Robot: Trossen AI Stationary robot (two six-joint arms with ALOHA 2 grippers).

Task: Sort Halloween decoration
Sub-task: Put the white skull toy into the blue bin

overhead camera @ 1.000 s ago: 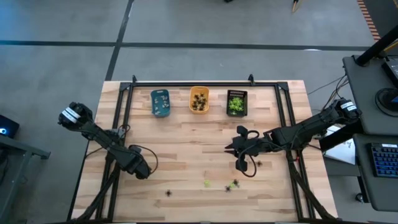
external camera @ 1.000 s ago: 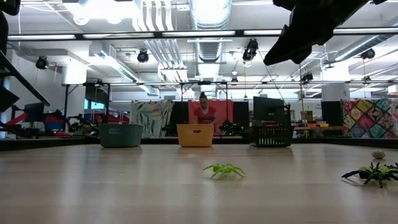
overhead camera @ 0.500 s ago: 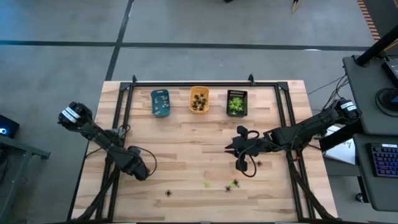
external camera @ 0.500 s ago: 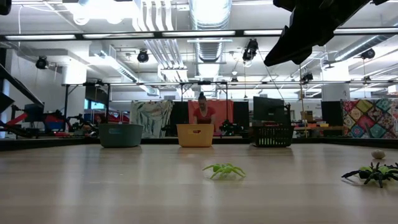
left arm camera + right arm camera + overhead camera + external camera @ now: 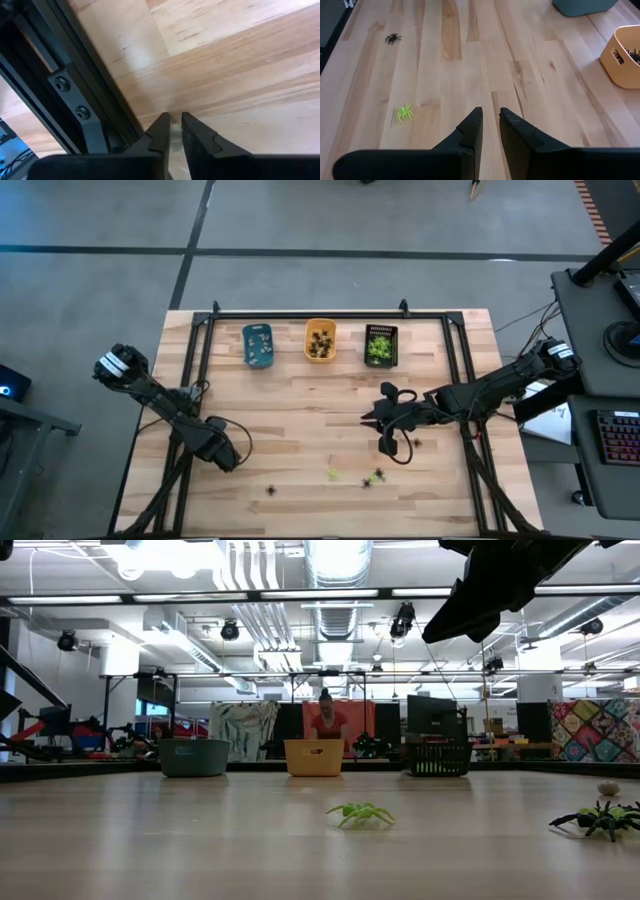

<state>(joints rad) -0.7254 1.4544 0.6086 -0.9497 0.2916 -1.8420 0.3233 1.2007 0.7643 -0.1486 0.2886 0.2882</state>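
Most spiders already fill two of the three far trays; a few spiders remain on the bench, the left claw narrowed on a small pale piece, the right claw narrow and empty.

Left arm reaches in from the table's left edge, its elbow folded, the left gripper low over the near-left part of the table — fingers drawn close together with something small and pale between the tips. Right arm stretches in from the right edge toward mid-table, the right gripper raised, its fingers nearly together with only a narrow gap, nothing between them.
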